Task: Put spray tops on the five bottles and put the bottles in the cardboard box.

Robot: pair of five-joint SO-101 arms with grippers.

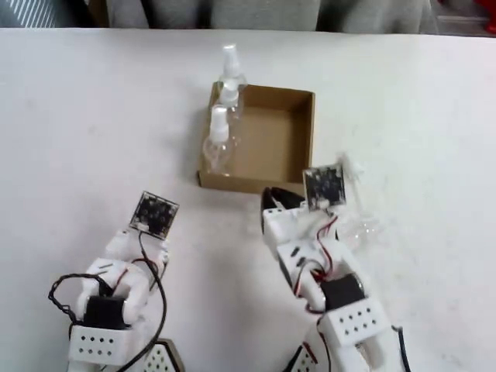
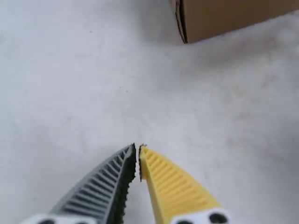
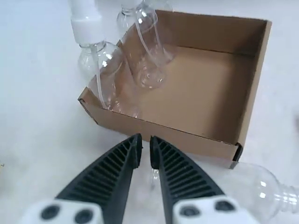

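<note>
The cardboard box (image 1: 267, 143) (image 3: 201, 93) lies open at the table's middle. Three clear bottles with white spray tops (image 1: 219, 139) (image 3: 100, 65) lean in its left side, one (image 3: 147, 51) tilted against the wall. An uncapped clear bottle (image 1: 360, 229) (image 3: 257, 186) lies on the table beside my right arm. My right gripper (image 3: 144, 145) (image 1: 269, 195) is shut and holds nothing, just short of the box's near wall. Farther left, my left gripper (image 2: 138, 153) is shut over bare table, with a box corner (image 2: 224, 18) ahead of it.
A small white piece, seemingly a loose spray top (image 1: 350, 167), lies right of the box. The white table (image 1: 93, 116) spreads wide to the left and to the far right. My left arm (image 1: 124, 279) sits at the near left edge.
</note>
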